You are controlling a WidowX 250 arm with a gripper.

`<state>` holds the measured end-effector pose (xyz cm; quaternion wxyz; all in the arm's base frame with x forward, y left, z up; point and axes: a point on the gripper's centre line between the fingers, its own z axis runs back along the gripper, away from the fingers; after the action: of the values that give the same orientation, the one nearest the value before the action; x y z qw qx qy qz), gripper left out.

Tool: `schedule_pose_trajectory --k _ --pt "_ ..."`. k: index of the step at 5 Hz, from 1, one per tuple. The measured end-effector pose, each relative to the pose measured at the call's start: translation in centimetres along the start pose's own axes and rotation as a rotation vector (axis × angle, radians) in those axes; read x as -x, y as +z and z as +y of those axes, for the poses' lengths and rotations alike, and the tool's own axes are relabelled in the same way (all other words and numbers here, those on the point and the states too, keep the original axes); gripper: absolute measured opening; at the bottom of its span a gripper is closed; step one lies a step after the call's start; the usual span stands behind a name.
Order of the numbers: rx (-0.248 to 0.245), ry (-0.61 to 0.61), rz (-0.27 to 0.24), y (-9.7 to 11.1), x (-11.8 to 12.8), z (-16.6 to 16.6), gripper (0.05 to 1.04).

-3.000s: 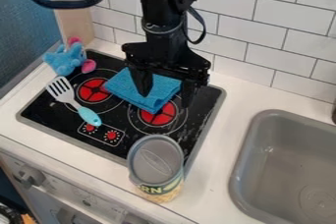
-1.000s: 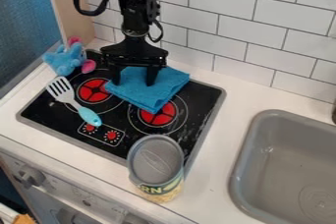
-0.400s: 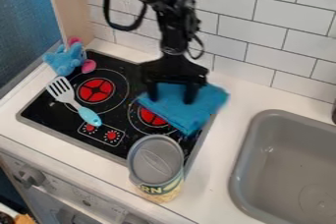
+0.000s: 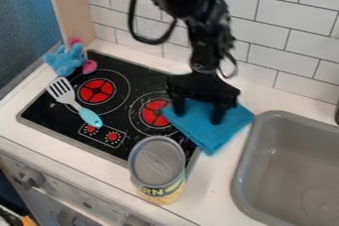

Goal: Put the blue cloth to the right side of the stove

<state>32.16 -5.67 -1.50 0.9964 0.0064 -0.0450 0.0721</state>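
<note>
While sink [image 4: 285,175] lies beside cloth [image 4: 204,132], can [image 4: 157,165] stands at stove's [image 4: 127,69] front edge.

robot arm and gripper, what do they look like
The arm is black, with chunky joints and a narrower wrist. A thick black cable loops beside it, and a thinner dark cable curves by the wrist. The gripper is black too, a broad body with two slim jaws.
</note>
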Motion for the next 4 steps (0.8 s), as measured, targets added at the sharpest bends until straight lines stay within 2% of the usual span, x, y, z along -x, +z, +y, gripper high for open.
schedule_pose_trajectory --k 3,4 --pt "0.007 0.013 0.012 0.5 0.0 0.7 0.999" --pt "0.009 0.035 -0.003 1.9 -0.1 1.5 0.999"
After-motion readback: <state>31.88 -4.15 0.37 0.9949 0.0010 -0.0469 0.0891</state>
